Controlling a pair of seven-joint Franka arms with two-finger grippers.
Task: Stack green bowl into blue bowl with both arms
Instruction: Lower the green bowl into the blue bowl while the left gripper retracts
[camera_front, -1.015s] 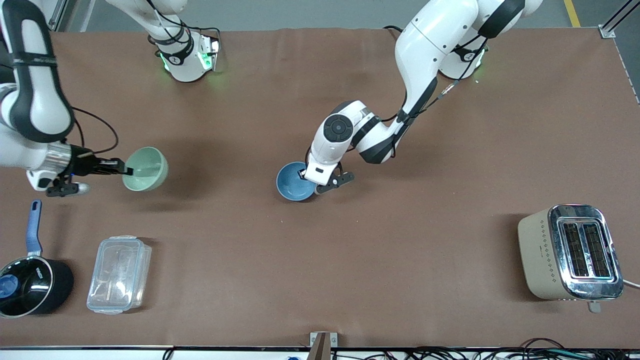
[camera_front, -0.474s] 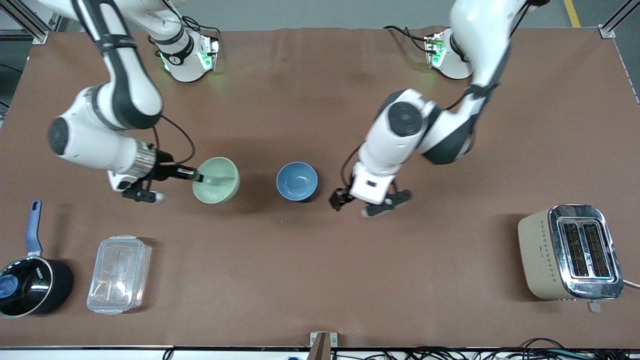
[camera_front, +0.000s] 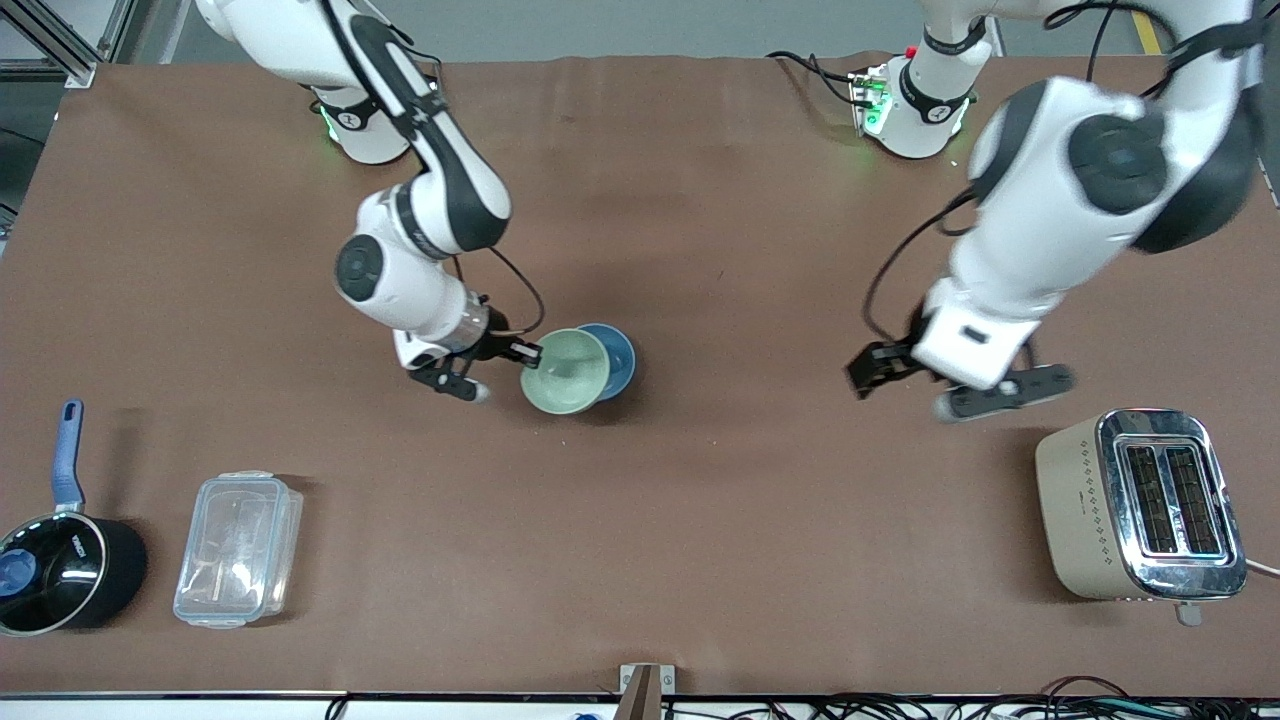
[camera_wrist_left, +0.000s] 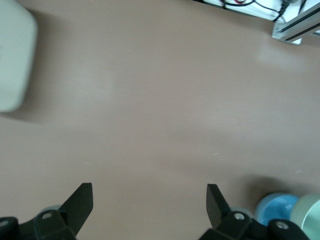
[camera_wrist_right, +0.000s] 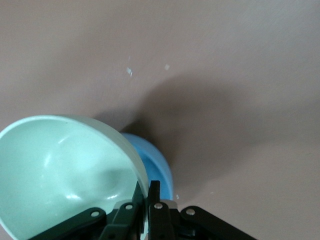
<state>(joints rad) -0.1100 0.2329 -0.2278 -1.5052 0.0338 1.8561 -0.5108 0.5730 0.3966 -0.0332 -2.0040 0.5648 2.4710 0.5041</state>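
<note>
The right gripper (camera_front: 528, 352) pinched the green bowl (camera_front: 566, 371) by its rim over the blue bowl (camera_front: 615, 358) — mid-table. The left gripper (camera_front: 872, 368) hung fingers wide near the toaster (camera_front: 1140, 503).

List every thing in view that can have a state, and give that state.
green bowl: held by its rim, in the air, partly over the blue bowl
blue bowl: upright on the table, not yet filled
right gripper: shut on the green bowl's rim
left gripper: open, holding nothing
saucepan: upright
clear container: lid on
toaster: slots empty
</note>
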